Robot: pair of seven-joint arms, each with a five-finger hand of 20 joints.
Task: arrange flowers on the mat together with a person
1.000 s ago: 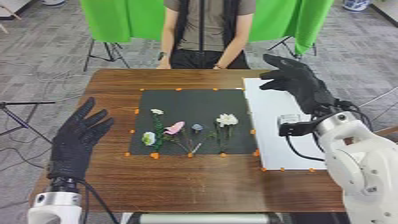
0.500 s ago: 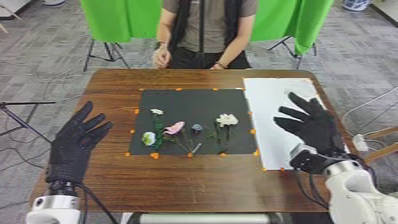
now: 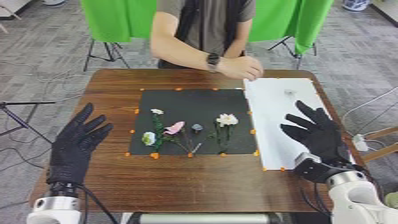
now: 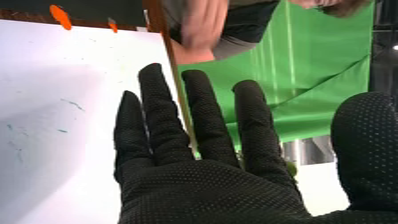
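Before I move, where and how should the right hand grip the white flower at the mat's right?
I'd pinch the white flower by its stem, just below the bloom, bringing the right hand in from the right: the stem runs toward the robot, the other flowers lie left, and the bloom looks delicate.

Green cloth [image 3: 298, 22]: located beyond the right hand [image 3: 318, 137]. Black stand [image 3: 27, 103]: outboard of the left hand [image 3: 71, 150].

Holds the left robot hand [image 3: 71, 152] open on the left arm [image 3: 55, 206], with fingers [image 3: 82, 116] pointing forward. Holds the right robot hand [image 3: 320, 140] open too, with straight, parted fingers [image 4: 210, 117] and thumb [image 4: 366, 145] well apart.
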